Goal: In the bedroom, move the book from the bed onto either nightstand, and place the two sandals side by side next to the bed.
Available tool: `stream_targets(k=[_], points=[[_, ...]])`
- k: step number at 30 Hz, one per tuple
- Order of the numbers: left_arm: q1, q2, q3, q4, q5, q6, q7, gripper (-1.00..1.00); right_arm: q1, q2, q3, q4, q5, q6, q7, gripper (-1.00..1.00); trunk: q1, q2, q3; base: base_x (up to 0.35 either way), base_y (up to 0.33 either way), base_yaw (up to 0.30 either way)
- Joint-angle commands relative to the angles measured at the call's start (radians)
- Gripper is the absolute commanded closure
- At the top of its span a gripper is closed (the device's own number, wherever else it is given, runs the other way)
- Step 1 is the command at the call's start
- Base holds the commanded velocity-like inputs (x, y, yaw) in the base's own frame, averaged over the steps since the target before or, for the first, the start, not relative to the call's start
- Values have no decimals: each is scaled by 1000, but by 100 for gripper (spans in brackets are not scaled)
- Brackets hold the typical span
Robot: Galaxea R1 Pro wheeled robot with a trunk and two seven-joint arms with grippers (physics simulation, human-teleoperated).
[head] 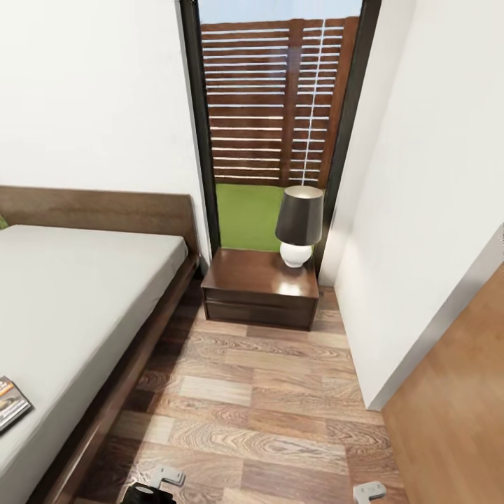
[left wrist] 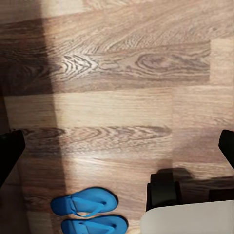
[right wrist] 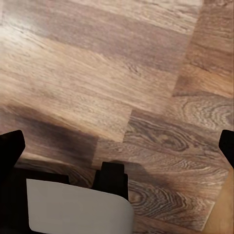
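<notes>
Sandals (left wrist: 88, 214): two, bright blue, lay side by side on the plank floor at the lower left of the left wrist view, touching or nearly so, long axes running across the frame, toe straps toward its right. They read as already paired.

Left gripper (left wrist: 117, 148) and right gripper (right wrist: 117, 146): both spread wide, dark fingertips at opposite frame edges, nothing held.

Book (head: 8, 402): at the lower left edge of the head view, flat on the bed (head: 77, 301), cut off by the frame, long axis angled up and to the right.

Step judged in hand: fetching the book. Best done by turning toward the mattress edge and taking the book across its short side.

Nightstand (head: 260, 287): centre frame, beside the headboard; lamp (head: 299, 224) on its right part, left part bare for the book.
</notes>
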Motion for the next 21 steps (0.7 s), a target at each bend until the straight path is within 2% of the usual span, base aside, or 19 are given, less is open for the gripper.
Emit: stream_targets(k=[1,21], points=[[0,0,-5,-2,-3,7,4,-100,0,0,0,-3,10,6,4,-100,0,0,1,0,0,0],[0,0,-5,-2,-4,7,4,-100,0,0,0,-3,10,6,4,-100,0,0,34,0,0,0]])
